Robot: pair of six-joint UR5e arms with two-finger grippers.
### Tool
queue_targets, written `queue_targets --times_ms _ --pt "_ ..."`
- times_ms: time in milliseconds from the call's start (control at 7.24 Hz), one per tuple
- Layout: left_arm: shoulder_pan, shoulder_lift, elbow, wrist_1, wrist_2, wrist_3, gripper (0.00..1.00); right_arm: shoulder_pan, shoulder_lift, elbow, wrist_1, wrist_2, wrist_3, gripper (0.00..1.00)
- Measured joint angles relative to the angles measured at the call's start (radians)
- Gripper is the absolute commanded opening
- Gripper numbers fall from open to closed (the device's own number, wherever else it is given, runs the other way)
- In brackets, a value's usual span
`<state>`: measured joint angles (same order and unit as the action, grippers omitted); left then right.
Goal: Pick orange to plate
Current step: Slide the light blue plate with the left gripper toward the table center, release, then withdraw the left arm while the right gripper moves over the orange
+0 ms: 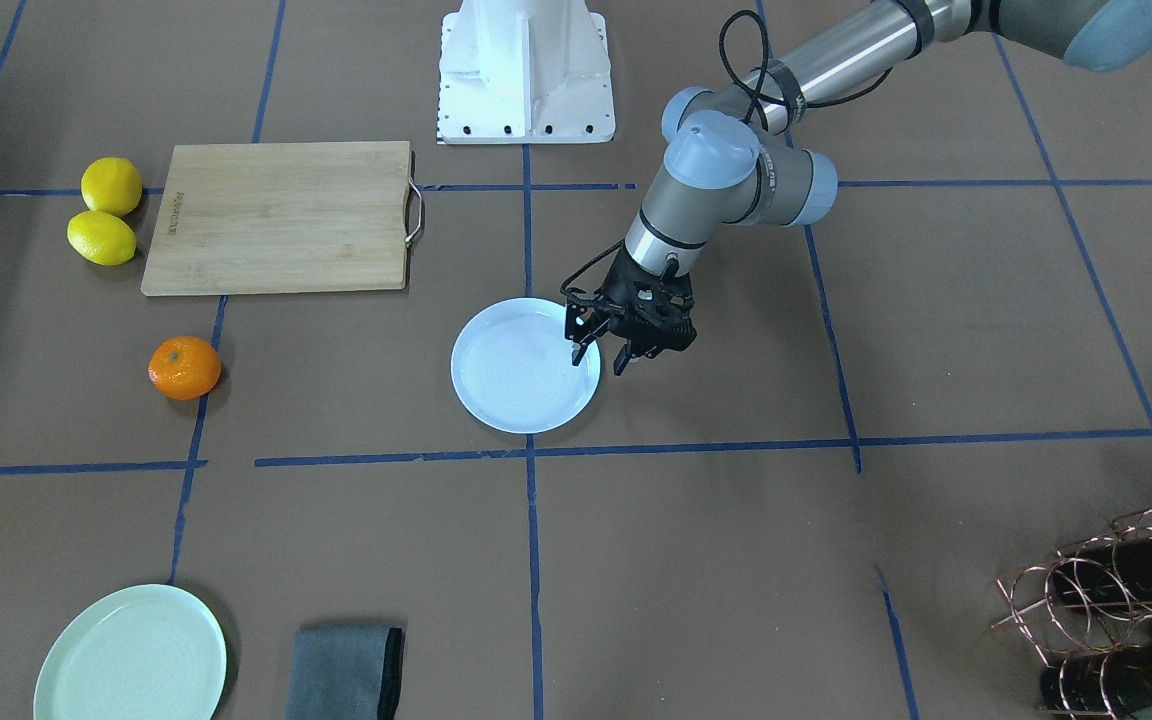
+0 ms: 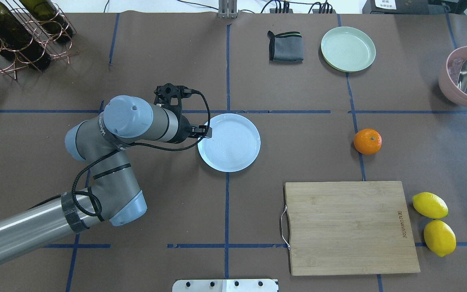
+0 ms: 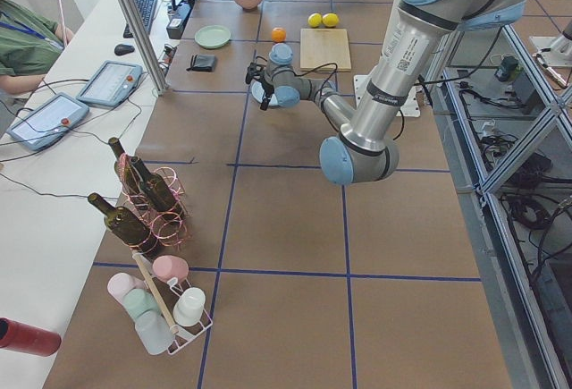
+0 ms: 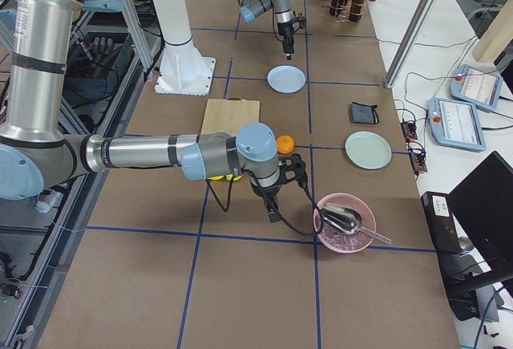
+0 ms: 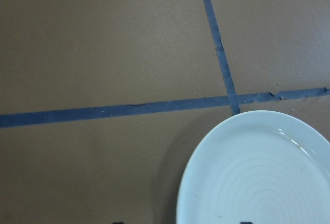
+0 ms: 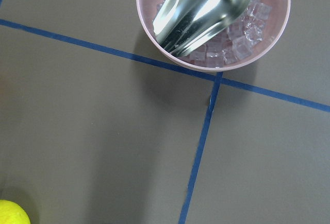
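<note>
Nearest, grey left arm (image 2: 108, 190) reaches in from view's left; its left gripper (image 1: 598, 362) hangs over rim of round glossy white plate (image 2: 233, 150), fingers apart, gripping nothing. L-to-R in overhead view: copper wire rack (image 2: 10, 44) w/ dark glass wine bottles (image 2: 49, 18); white plate; pale mint-green plate (image 2: 348, 48); small round orange (image 2: 367, 141) on brown table paper (image 2: 298, 134), well apart from white plate; pink round bowl (image 2: 456, 87) w/ ice cubes (image 6: 247, 31) & steel scoop (image 6: 201, 7). Right gripper (image 4: 272, 211) near bowl: open.
</note>
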<state>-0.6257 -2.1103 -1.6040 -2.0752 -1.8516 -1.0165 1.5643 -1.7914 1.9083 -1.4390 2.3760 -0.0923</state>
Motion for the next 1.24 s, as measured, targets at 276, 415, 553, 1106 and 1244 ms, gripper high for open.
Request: queue_targets --times_ms 276,415,553,1106,1244 --pt "-0.150 0.153 -0.226 0.204 -0.071 0.274 1.00 -0.009 0.001 0.046 0.000 0.031 0.002 1.00" --pt "-0.268 0.249 -0.293 0.252 -0.128 0.449 1.00 -0.024 0.006 0.051 0.000 0.035 0.002 1.00" --pt "-0.412 0.327 -0.301 0.272 -0.216 0.652 1.00 -0.042 0.022 0.051 0.000 0.036 0.005 1.00" --pt "-0.858 0.509 -0.129 0.386 -0.392 1.166 1.00 -0.090 0.080 0.048 0.031 0.033 0.046 1.00" --pt "-0.915 0.527 -0.111 0.458 -0.396 1.187 1.00 -0.100 0.085 0.048 0.040 0.031 0.053 1.00"
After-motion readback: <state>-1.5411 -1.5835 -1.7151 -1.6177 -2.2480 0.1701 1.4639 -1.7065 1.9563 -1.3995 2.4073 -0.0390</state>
